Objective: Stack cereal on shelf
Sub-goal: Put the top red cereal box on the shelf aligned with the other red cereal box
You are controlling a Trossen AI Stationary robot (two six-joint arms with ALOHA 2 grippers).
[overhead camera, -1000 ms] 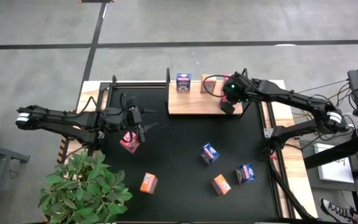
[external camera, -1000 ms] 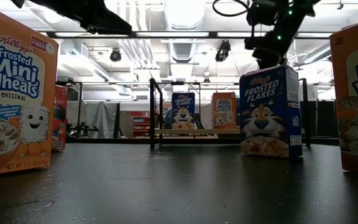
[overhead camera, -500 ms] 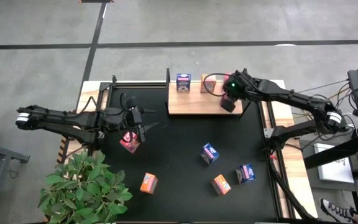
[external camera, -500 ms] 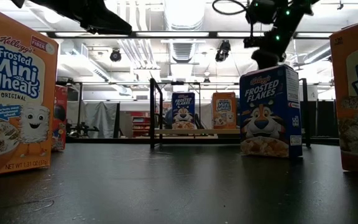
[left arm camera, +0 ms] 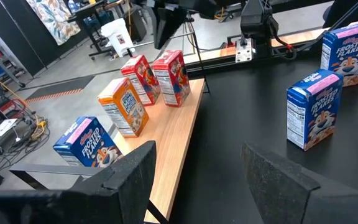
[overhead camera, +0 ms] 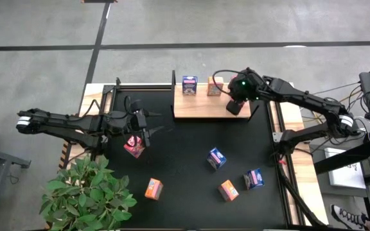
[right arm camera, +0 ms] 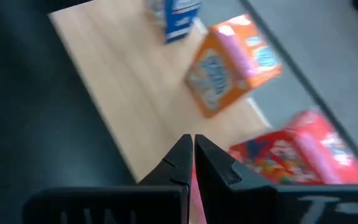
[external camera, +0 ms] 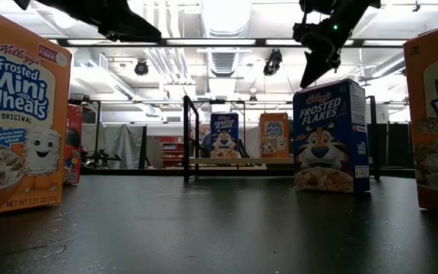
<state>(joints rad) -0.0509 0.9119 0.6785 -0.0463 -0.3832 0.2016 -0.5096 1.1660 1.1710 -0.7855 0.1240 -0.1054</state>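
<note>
On the shelf I count four boxes: a blue box, an orange box and a red one along its far edge, and a second red one in front of the first, which the left wrist view shows best, standing upright with the near strip of wood bare in front of the blue and orange boxes, which I judge leaves room to fill the second row. My right gripper hangs over the shelf's right end, just above those red boxes, fingers pinched together on nothing; I read that as a finished placement, the hand clear of the row. Five boxes wait on the black mat: a red box on the left, an orange one, a blue one in the middle, another orange and another blue. My left gripper sits beside that red box, fingers spread and empty, placed, I judge, to take it next.
</note>
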